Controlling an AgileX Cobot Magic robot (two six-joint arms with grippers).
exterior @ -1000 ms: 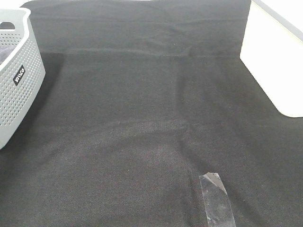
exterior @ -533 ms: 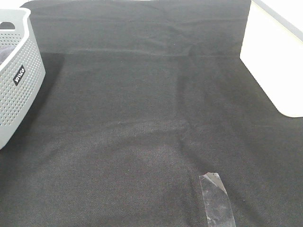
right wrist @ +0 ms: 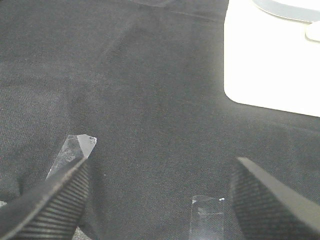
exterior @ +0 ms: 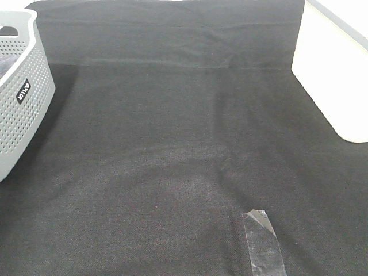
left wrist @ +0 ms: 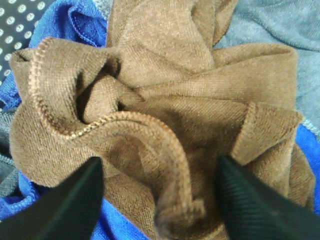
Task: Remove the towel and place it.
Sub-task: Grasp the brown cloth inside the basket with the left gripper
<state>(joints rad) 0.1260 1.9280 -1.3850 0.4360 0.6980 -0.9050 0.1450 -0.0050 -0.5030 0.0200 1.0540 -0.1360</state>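
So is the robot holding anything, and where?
Nothing is held. The left hand is open over the crumpled brown towel; the right hand is open over the black cloth.

Grey basket [exterior: 23, 103] at L edge; clear tape [exterior: 263, 241] on blk tablecloth [exterior: 172, 132].

Your passage: flat black tablecloth [exterior: 172, 144] between grey perforated basket [exterior: 26, 109] at left edge and white slab [exterior: 336, 80] at far right. Basket stands tall; you pass over its rim or round it. Tape strip [exterior: 263, 241] near front and shallow creases lie flat, no hindrance. Left gripper [left wrist: 160, 200], fingers spread, straddles bunched brown towel [left wrist: 150, 115]; blue cloth [left wrist: 80, 25] and grey cloth [left wrist: 270, 25] crowd it, basket wall close. Right gripper [right wrist: 160, 200], fingers spread, over tablecloth.
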